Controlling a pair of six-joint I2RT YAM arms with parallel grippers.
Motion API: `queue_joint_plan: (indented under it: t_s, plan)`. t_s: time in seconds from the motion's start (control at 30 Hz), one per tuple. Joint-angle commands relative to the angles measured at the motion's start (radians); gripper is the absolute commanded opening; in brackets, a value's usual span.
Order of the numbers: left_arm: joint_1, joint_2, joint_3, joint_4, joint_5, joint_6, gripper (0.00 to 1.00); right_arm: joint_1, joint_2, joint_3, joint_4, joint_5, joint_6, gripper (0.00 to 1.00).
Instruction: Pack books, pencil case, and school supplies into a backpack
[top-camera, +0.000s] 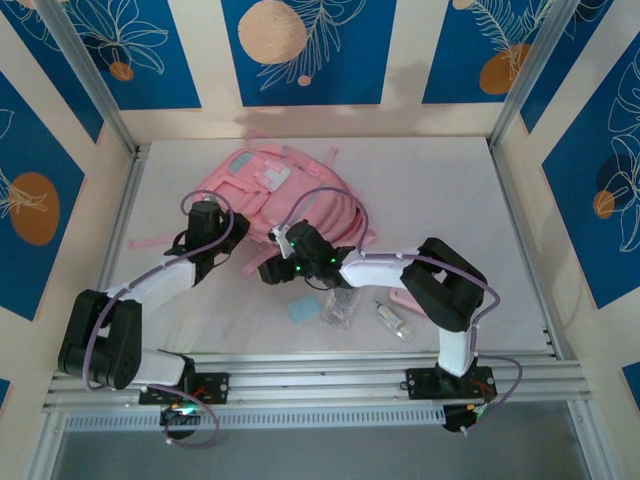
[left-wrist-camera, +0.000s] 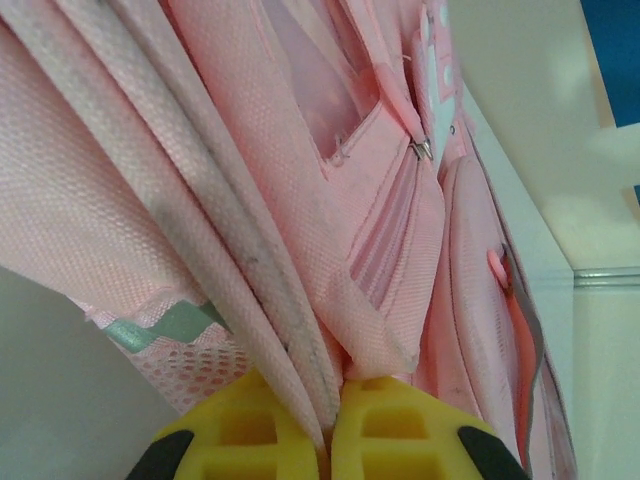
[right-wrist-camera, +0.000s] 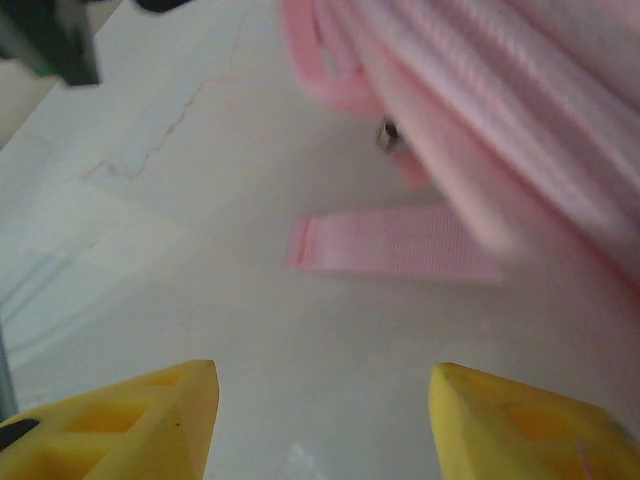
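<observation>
My left end effector (left-wrist-camera: 328, 420) is pinched together on a thin fold of the backpack (top-camera: 290, 200), which lies toward 12 o'clock on the tabletop (top-camera: 450, 200). My right end effector (right-wrist-camera: 320, 400) hangs with its fingers apart and nothing between them, just at the bag's 6 o'clock edge. The fold is slim, so I judge it could slide out if I lift. A hard pull might drag the whole bag instead of opening it. The loose strap (right-wrist-camera: 400, 245) lies ahead of my right fingers and could snag them. The blue pad (top-camera: 302, 309), clear bag (top-camera: 338, 310) and tube (top-camera: 392, 322) sit at 6 o'clock of the bag, close to my right forearm, which could sweep them. The pale patch (top-camera: 262, 175) carries nothing I can read.
</observation>
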Motion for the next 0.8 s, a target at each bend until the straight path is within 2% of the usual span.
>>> queue_joint_plan:
  t_s: [0.0,0.23,0.37,0.47,0.63,0.77]
  plan:
    - [-0.043,-0.051,0.028,0.040,0.067,-0.022,0.00,0.003,0.046,0.069,0.110,0.154,-0.004,0.59]
    - [-0.110,-0.051,-0.007,0.086,0.039,-0.078,0.00,0.056,0.182,0.248,0.016,0.500,0.020,0.59]
    - [-0.133,-0.048,-0.035,0.127,0.038,-0.117,0.00,0.065,0.245,0.360,-0.095,0.682,0.099,0.55]
    - [-0.145,-0.045,-0.043,0.135,0.046,-0.128,0.00,0.063,0.259,0.371,-0.041,0.705,0.118,0.41]
    - [-0.148,-0.039,-0.053,0.146,0.027,-0.129,0.00,0.061,0.228,0.362,-0.006,0.654,0.088,0.00]
    - [-0.118,-0.018,-0.041,0.144,0.000,-0.096,0.00,0.060,0.153,0.316,-0.102,0.567,0.073,0.00]
